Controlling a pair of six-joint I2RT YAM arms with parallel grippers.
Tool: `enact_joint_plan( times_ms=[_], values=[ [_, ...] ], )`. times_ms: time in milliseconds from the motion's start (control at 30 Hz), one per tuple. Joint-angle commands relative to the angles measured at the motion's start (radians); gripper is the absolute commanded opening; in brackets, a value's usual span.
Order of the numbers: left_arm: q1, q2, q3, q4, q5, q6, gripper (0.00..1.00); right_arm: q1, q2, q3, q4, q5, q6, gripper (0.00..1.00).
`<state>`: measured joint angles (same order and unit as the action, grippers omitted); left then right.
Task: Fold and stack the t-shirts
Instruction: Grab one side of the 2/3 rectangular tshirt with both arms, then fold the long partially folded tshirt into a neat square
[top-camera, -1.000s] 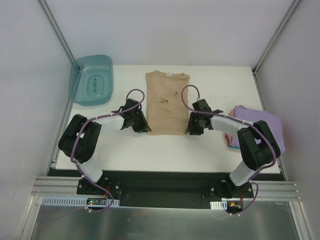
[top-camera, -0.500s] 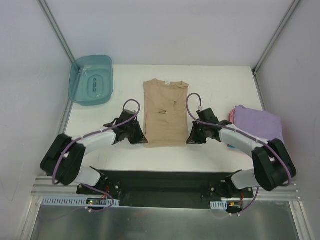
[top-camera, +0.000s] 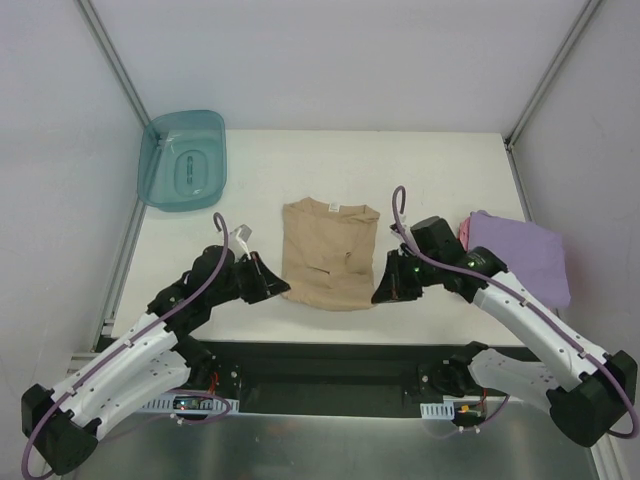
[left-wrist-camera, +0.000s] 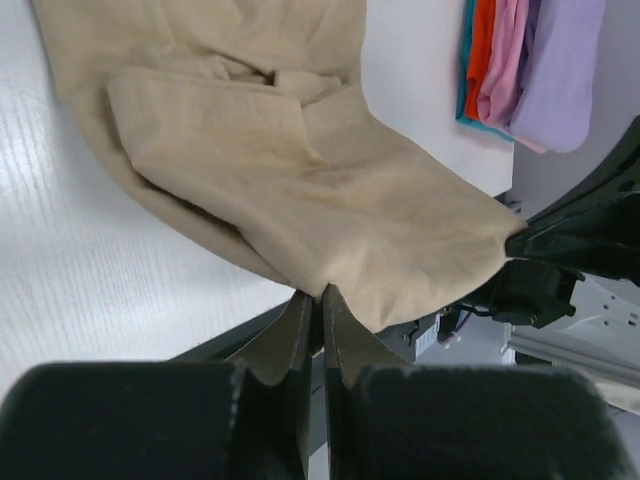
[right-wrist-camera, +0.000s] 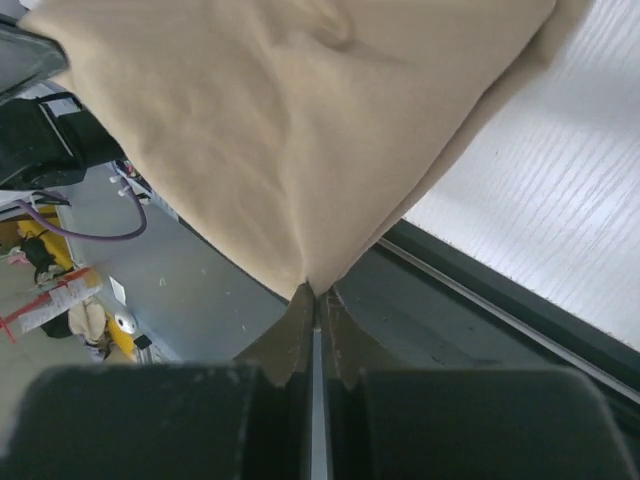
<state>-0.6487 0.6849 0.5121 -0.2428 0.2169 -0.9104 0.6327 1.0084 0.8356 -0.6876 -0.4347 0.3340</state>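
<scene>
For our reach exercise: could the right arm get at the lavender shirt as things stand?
Probably not yet: the right gripper is shut on the tan t-shirt, though the lavender shirt lies uncovered nearby.

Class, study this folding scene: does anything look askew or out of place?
The folded stack at the right edge of the table seems to hang past it. The tan shirt, pinched at its near corners by the left gripper and right gripper, is rumpled in the middle.
</scene>
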Motion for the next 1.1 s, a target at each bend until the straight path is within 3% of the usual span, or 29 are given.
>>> enact_joint_plan(
  times_ms=[0, 300, 533, 733, 1067],
  values=[
    [-0.006, -0.002, 0.058, -0.033, -0.092, 0.016, 0.0, -0.039, 0.033, 0.131, -0.116, 0.056, -0.082, 0.01],
    [0.044, 0.252, 0.281, -0.033, -0.292, 0.111, 0.0, -0.182, 0.2, 0.295, -0.018, 0.074, -0.142, 0.01],
    [0.161, 0.455, 0.407, -0.001, -0.255, 0.16, 0.0, -0.261, 0.382, 0.454, -0.004, 0.077, -0.179, 0.01],
    [0.23, 0.649, 0.534, 0.019, -0.222, 0.211, 0.0, -0.314, 0.501, 0.546, -0.009, 0.186, -0.182, 0.01],
    [0.3, 1.005, 0.762, 0.025, -0.107, 0.248, 0.0, -0.363, 0.766, 0.738, -0.024, 0.271, -0.237, 0.01]
  ],
)
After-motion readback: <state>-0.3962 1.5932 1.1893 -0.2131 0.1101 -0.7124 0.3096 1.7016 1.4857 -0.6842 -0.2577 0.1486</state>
